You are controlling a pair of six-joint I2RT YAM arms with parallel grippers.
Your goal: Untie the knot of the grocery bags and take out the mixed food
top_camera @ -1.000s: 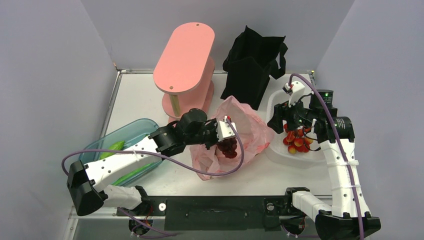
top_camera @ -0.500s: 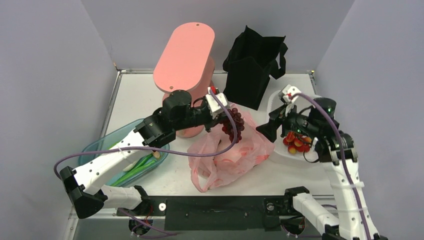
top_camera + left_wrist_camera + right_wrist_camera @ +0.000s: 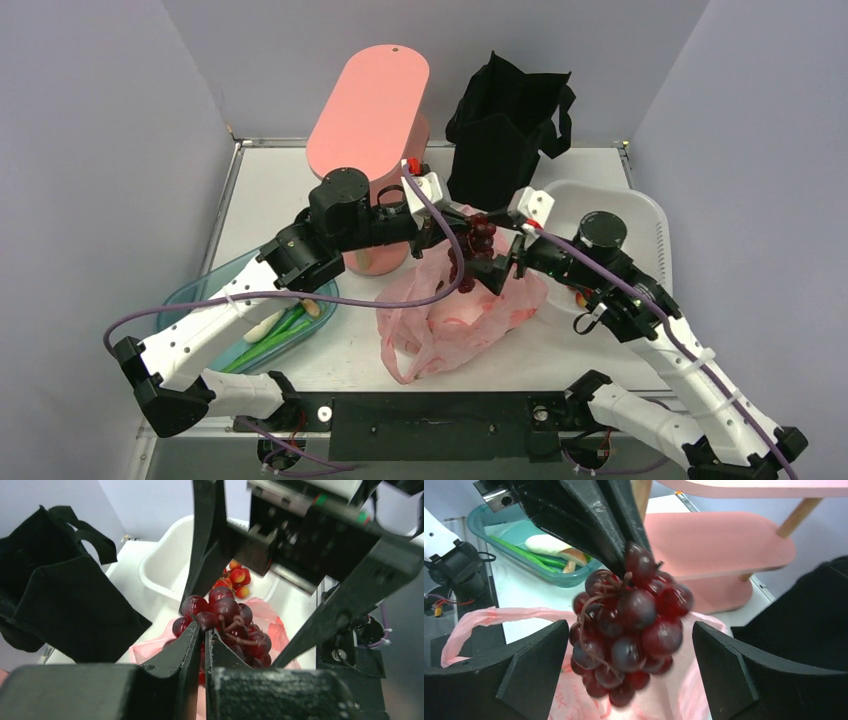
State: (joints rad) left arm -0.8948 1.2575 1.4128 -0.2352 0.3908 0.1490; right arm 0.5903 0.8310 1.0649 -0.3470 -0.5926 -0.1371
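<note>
Bright, even light; soft shadows.

No readable text is showing; the red print on the pink bag (image 3: 470, 318), lower centre, is coming through only as a blur.

Desk stock:
- 1 pink plastic bag (image 3: 455, 320)
- 1 black tote (image 3: 505, 125)
- 1 grape bunch (image 3: 629, 625)
- 1 pink two-tier stand (image 3: 370, 95)
- 1 teal tub (image 3: 566, 580)
- 1 white tray (image 3: 625, 205)
- small red and yellow fruits (image 3: 236, 576): several, exact count unclear

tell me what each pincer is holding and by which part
The left pincer pinches the grape bunch by its top, at the stem. The right pincer is open around the bunch, holding nothing.
</note>
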